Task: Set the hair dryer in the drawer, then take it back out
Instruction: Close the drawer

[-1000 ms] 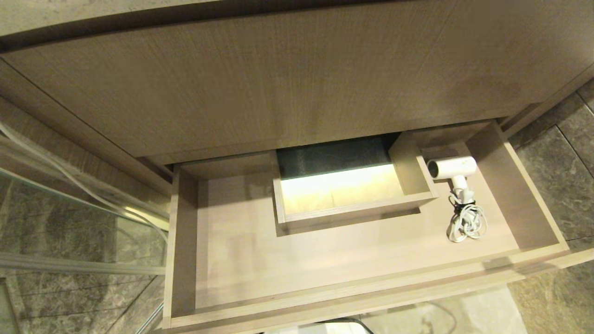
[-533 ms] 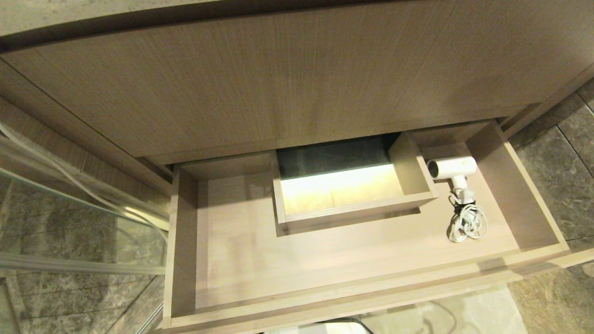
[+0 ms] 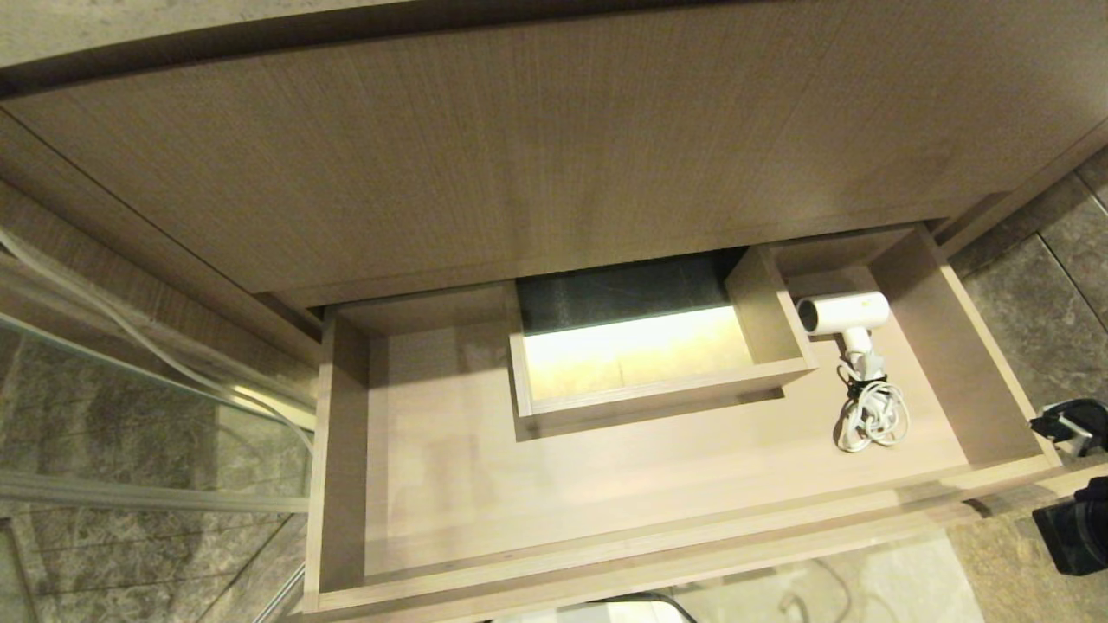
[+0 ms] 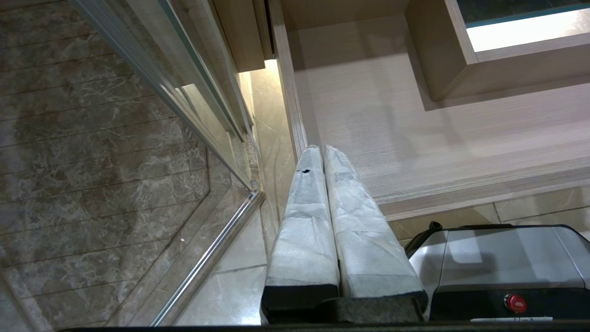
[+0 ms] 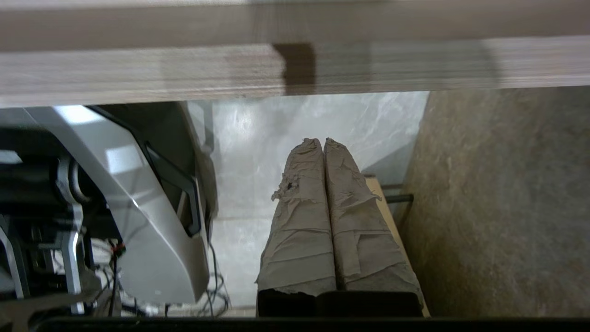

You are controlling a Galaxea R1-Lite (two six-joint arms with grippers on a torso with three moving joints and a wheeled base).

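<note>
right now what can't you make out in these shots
- Right arm: head view's right edge cuts it off; its gripper shows clearly only in the right wrist view.
- Hair dryer: absent from both wrist views.
- Cord bundle: plug too small to tell.
- Drawer front: blurred in the right wrist view.

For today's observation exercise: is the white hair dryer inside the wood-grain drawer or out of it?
Inside. The white hair dryer lies on the floor of the open beige wood-grain drawer, its coiled white cord beside it, no claw touching it.
</note>
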